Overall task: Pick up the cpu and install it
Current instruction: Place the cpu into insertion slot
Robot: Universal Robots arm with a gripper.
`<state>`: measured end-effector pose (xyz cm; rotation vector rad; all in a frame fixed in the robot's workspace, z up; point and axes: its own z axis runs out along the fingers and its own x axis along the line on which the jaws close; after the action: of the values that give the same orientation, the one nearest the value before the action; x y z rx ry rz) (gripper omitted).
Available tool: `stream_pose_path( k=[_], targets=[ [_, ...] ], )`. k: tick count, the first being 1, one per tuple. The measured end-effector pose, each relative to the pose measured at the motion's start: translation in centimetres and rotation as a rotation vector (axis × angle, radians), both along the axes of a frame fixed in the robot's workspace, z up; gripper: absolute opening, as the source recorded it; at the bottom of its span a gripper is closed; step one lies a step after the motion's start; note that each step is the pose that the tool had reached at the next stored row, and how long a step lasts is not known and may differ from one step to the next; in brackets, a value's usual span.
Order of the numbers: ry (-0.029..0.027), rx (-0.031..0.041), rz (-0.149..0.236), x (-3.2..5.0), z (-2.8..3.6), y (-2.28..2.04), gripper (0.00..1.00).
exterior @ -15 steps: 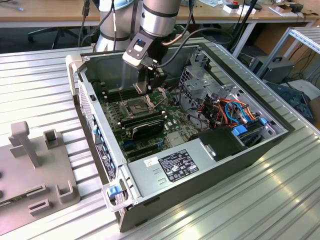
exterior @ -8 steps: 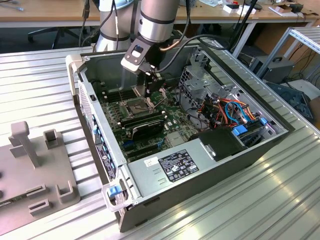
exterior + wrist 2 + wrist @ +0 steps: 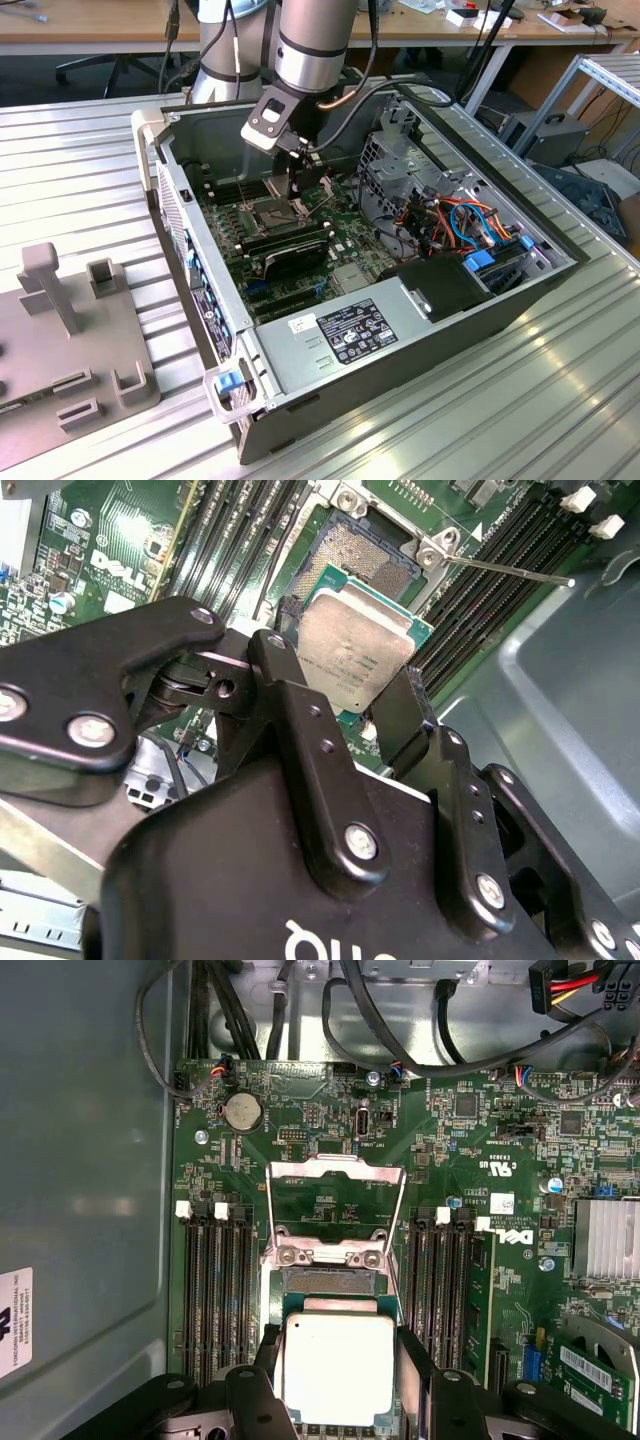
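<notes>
**Fig.: cpu install, mid-task, wrist and exterior views.**

Nearest my wrist cams, the gripper (image 3: 340, 675) is closed partway. Its two black fingers (image 3: 290, 710) press opposite edges of the cpu (image 3: 358, 645), which rides metal lid up between them. I judge the hold secure.

Just beyond the chip lies the socket (image 3: 365, 550). The part of its contact field I can see is bare, and the cpu overlaps its near edge from above, so I judge it not yet seated. The retention frame (image 3: 330, 1253) stands hinged up past the socket, w/ its lever (image 3: 510, 570) swung out to one side.

Status as I read it:
- Done: pick-up.
- Not yet done: seating the chip, closing the frame and lever.

Memory slots (image 3: 215, 1300) flank the socket on both sides of the green motherboard (image 3: 470, 1140).

In the exterior view, the arm reaches down into the open computer case (image 3: 470, 330), w/ the gripper (image 3: 298, 200) low over the board. The case also holds:
- a power supply (image 3: 340, 335) at its near end;
- a bundle of coloured cables (image 3: 470, 215) toward the exterior view's right.

The case lies on a ribbed metal counter (image 3: 520, 410). A grey fixture (image 3: 60, 330) sits well apart from it, at the exterior view's left.
</notes>
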<state>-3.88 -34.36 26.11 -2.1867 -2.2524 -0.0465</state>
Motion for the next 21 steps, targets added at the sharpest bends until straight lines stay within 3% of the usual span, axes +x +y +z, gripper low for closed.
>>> stream_pose_path(
  k=[21],
  targets=[
    [-0.0001,0.0001,0.000,0.00,-0.23,0.00,0.55]
  ],
)
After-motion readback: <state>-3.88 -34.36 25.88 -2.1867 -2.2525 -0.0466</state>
